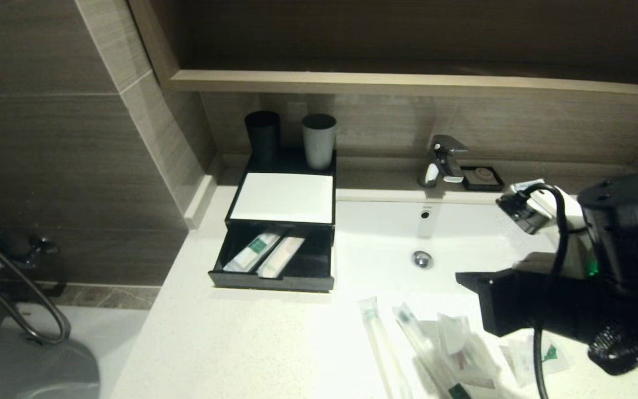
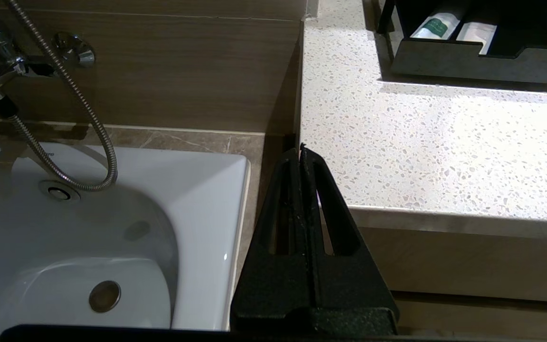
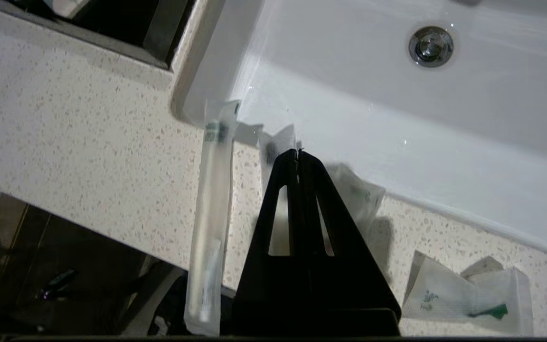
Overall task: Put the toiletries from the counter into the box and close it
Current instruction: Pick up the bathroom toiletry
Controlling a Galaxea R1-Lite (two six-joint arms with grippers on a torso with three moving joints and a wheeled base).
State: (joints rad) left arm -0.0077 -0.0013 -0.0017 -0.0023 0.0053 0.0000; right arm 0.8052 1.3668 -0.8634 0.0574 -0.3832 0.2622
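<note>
A black box (image 1: 230,269) stands at the counter's back left with its drawer pulled open; two white packets (image 1: 266,252) lie inside. It also shows in the left wrist view (image 2: 473,66). Loose toiletries lie on the counter's front right: a long clear toothbrush packet (image 1: 377,338) (image 3: 212,204), a pile of sachets (image 1: 452,349) and a small packet with green print (image 1: 543,354) (image 3: 463,297). My right gripper (image 1: 460,277) (image 3: 297,152) is shut and empty, above the pile near the sink's front edge. My left gripper (image 2: 300,148) is shut, parked off the counter's left front corner.
A white sink (image 1: 463,233) with a chrome faucet (image 1: 443,160) lies right of the box. Two cups (image 1: 263,136) (image 1: 319,138) stand behind the box's white top (image 1: 286,197). A bathtub (image 2: 197,213) with a shower hose is left of the counter (image 2: 444,152).
</note>
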